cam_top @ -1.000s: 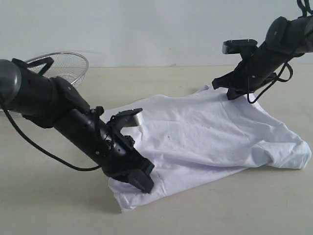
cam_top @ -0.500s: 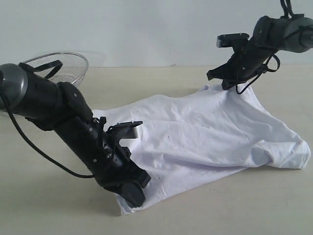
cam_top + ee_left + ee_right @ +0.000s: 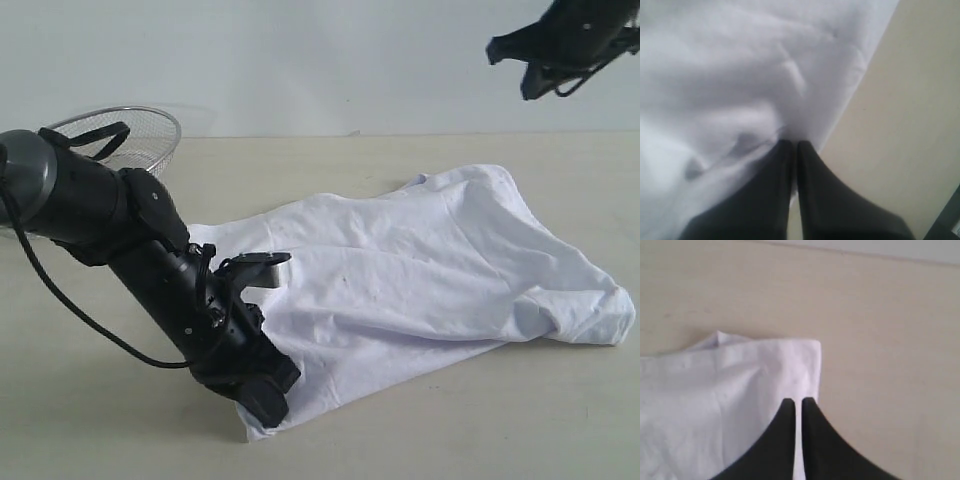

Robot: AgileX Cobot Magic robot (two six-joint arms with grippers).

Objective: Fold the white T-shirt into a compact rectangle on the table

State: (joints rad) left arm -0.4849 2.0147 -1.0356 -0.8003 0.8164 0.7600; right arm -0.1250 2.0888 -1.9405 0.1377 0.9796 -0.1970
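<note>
The white T-shirt (image 3: pixel 420 270) lies spread and wrinkled on the pale worktop (image 3: pixel 100 420), reaching from about the middle out toward the right edge. One bunched end sits close to that right edge, and a pointed corner reaches toward the near edge. Part of the cloth is doubled over itself, with a soft fold running along the side nearer the near edge. The left arm (image 3: pixel 110 220) slants down low from the left side. The left hand (image 3: pixel 792 145) sits at the shirt's near-left corner, right where the cloth meets bare worktop. Its 2 dark fingers (image 3: pixel 825 195) are pressed together on the shirt's edge, with a sliver of white between them and creases fanning out from the tips. The right hand (image 3: pixel 797 401) hangs high above the far right of the worktop, well clear of the shirt. Its 2 fingers (image 3: pixel 820 435) are together with nothing between them, and its wrist view looks down on a squared shirt corner lying flat on the worktop. A silver wire-mesh basket (image 3: pixel 140 135) stands by the far left corner, apart from the shirt.
</note>
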